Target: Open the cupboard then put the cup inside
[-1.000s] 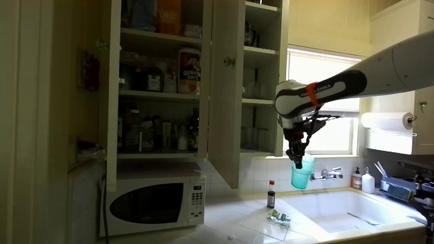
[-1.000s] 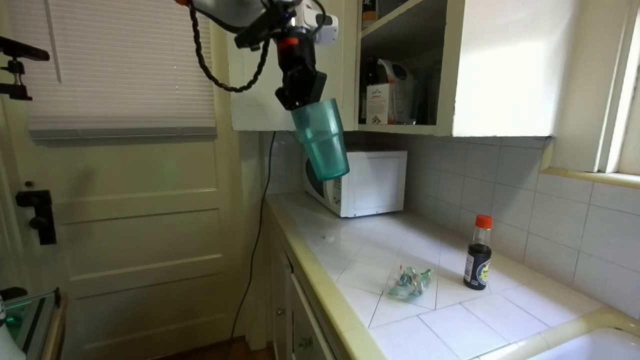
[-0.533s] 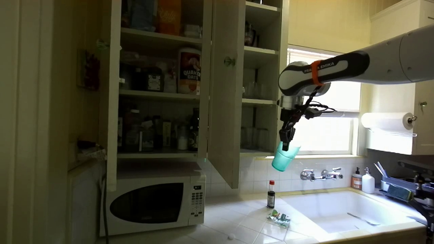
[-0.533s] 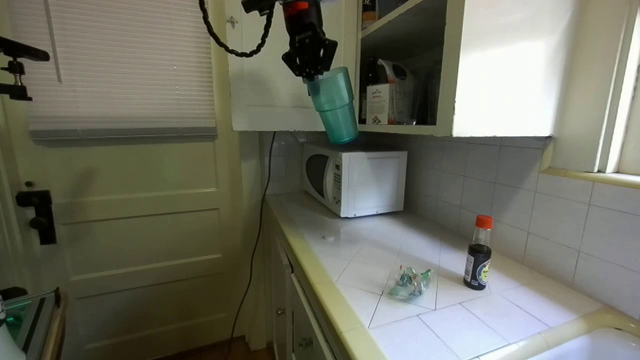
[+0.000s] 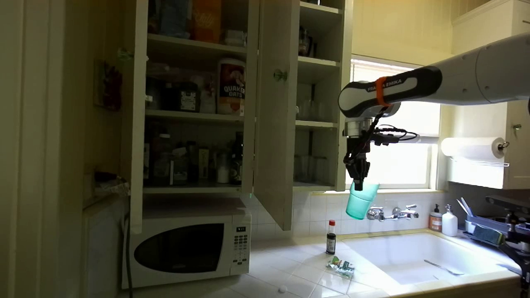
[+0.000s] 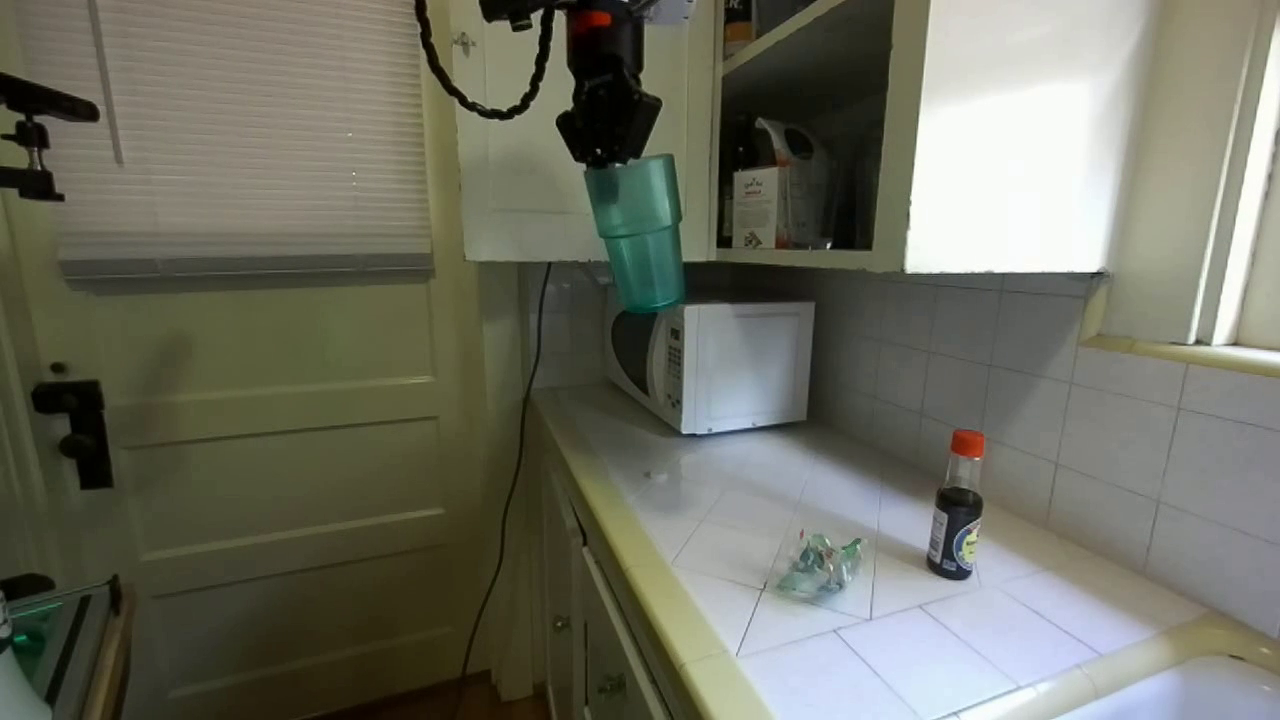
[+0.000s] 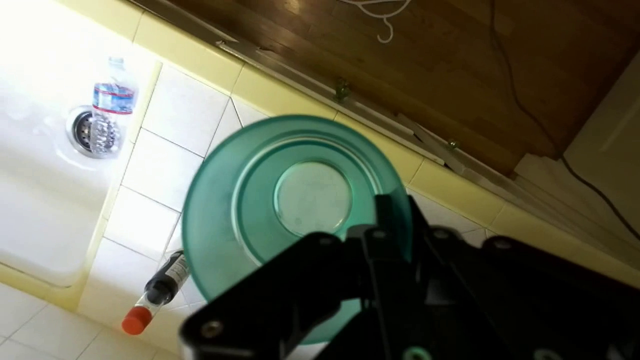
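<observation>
Cupboard (image 5: 325, 89) open; its door (image 5: 273, 111) juts out alongside; glasses (image 5: 320, 170) take shelf room

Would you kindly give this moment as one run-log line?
cup: tilted, open end up, in the air | gripper: shut on cup | cupboard: door open | status: cup not yet inside

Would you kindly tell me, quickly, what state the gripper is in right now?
Gripper: closed, holding the teal cup by its rim.
</observation>
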Robot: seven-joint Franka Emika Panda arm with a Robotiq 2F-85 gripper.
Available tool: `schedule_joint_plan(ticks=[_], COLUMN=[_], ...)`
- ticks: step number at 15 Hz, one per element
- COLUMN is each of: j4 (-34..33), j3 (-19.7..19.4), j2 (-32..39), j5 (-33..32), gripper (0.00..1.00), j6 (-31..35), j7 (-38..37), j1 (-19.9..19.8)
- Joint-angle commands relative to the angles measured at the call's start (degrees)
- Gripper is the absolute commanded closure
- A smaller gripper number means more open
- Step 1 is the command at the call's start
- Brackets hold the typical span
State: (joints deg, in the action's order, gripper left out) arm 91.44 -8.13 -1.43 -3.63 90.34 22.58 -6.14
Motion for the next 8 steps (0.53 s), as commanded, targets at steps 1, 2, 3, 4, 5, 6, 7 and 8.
schedule_joint_plan(ticks=[1, 2, 3, 4, 5, 6, 7, 8], j4=[-0.3, -0.74, -3.32, -5.39, -7.08, -8.77, -10.62, -12.95], j3=[0.27, 0.37, 0.35, 0.22, 0.15, 0.01, -0.12, -0.31], j2=[0.16, 0.1, 0.96, 1.54, 1.85, 2.21, 2.65, 3.52], j5=[0.0, -1.23, -2.88, -3.45, -4.42, -4.76, -5.32, -5.6], gripper=[0.98, 0.98, 0.98, 0.98, 0.98, 0.98, 0.98, 0.98], j6=[-0.24, 1.03, -1.73, -3.76, -5.1, -6.3, -7.61, -8.91], j7=[-0.12, 3.03, 8.67, 11.83, 15.29, 18.94, 22.52, 26.35], j1=[-0.3, -0.19, -0.2, -0.36, -0.47, -0.62, -0.76, -1.0])
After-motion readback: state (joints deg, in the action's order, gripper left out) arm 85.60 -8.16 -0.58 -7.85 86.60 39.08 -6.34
